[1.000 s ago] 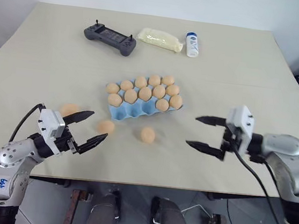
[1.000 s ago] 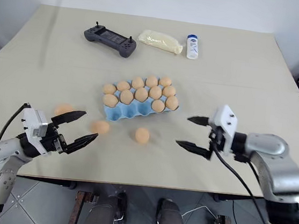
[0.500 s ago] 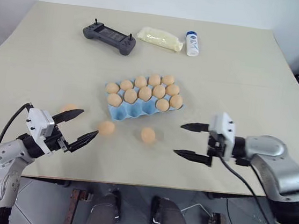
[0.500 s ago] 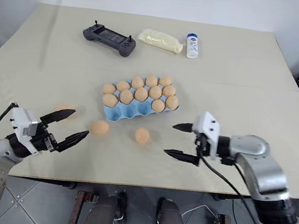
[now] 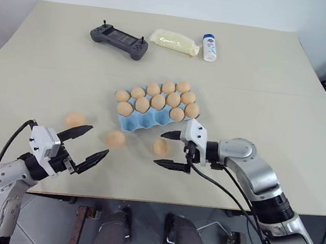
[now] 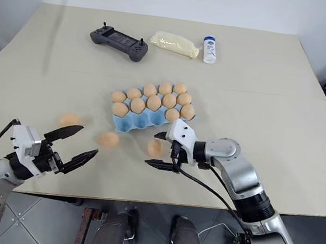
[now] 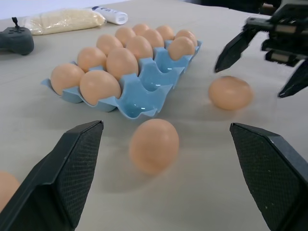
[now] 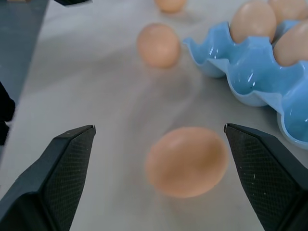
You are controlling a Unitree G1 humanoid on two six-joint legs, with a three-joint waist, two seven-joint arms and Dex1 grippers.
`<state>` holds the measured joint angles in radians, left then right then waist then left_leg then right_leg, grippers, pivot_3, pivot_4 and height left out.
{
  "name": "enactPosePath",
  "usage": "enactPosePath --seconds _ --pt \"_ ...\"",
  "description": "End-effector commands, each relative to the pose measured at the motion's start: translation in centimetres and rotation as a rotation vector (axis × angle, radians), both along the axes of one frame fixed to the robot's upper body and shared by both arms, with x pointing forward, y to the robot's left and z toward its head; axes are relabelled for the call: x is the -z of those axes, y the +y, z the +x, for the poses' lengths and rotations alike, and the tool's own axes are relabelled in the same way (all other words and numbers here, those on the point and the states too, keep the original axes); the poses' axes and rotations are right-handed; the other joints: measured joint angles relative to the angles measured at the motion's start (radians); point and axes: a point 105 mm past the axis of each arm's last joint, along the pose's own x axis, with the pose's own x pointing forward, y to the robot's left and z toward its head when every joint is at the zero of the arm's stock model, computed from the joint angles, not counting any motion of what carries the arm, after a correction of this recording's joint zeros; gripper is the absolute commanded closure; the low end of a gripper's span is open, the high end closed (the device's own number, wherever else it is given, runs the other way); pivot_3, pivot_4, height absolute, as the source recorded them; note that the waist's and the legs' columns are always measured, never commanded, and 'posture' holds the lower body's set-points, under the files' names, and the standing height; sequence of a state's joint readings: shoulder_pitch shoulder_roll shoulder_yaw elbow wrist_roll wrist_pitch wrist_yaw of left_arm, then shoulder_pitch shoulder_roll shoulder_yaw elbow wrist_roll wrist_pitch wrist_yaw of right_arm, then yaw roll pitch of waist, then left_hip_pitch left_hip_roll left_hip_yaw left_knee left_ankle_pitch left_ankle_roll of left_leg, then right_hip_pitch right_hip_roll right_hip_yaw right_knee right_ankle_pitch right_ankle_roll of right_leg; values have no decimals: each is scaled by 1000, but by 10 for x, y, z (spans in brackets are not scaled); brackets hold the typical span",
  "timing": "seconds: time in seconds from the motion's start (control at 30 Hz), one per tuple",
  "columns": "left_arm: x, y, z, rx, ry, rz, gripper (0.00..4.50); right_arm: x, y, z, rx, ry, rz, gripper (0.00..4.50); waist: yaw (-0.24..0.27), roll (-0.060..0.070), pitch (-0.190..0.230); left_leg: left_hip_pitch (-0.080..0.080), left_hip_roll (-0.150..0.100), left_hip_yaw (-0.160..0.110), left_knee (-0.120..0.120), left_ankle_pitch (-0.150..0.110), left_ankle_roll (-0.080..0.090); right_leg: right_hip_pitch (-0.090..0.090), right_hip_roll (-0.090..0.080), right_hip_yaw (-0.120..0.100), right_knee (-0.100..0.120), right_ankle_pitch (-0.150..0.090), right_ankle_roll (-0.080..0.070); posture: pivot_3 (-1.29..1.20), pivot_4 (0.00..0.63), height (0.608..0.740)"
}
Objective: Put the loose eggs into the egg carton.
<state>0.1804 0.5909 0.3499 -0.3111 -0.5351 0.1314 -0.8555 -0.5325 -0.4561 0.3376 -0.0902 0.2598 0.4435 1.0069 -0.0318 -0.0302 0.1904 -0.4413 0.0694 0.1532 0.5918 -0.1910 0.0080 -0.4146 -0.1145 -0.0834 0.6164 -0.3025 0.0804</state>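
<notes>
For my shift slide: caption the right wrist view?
Open right gripper lined up on a loose egg beside the blue carton.

1. Egg carton (image 5: 151, 119): light blue, glossy in the empty near cups.
2. Eggs in carton (image 5: 158, 101): tan-orange, plain.
3. Loose eggs (image 5: 161, 148) on the near table: the same tan-orange.
4. Table (image 5: 260, 92): pale beige, unpatterned.
5. Game controller (image 5: 119, 39), far left: dark grey.
6. Bag (image 5: 174, 42) beside it: pale yellow contents.
7. Bottle (image 5: 210, 48), far right of the bag: white with a blue label.
8. Gripper fingers (image 7: 72, 173): black, finely cross-hatched pads.
</notes>
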Motion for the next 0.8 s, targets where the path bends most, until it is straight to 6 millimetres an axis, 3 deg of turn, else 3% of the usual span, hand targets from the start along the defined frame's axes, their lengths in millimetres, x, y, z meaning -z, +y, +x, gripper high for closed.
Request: enactPosePath --seconds 0.03,0.3,0.53,0.7,0.8 --pt "-6 -4 -12 52 -3 -10 0 -3 7 3 -16 -48 3 17 0 0 0 0 0 0 0 0 0 0 0 -1 0 0 0 0 150 740" --pt "12 -14 -32 153 108 17 0 1 12 13 -1 -56 -8 17 -3 0 0 0 3 3 0 -1 -1 -2 0 -11 2 0 -1 0 150 740" --pt "11 -14 -28 148 89 16 0 -1 16 11 -7 -2 9 2286 -3 0 0 0 4 3 0 -1 -2 -3 0 -10 1 0 -2 0 150 740" --pt "9 -14 -24 143 75 11 0 -26 13 8 -12 -48 47 2525 -3 0 0 0 4 6 0 -1 -2 -5 0 -11 2 1 -2 0 150 740" --pt "8 -14 -22 137 65 2 0 -59 9 21 56 -118 123 2572 -5 0 0 0 5 8 0 -1 -2 -6 0 -11 4 1 -2 0 150 740"
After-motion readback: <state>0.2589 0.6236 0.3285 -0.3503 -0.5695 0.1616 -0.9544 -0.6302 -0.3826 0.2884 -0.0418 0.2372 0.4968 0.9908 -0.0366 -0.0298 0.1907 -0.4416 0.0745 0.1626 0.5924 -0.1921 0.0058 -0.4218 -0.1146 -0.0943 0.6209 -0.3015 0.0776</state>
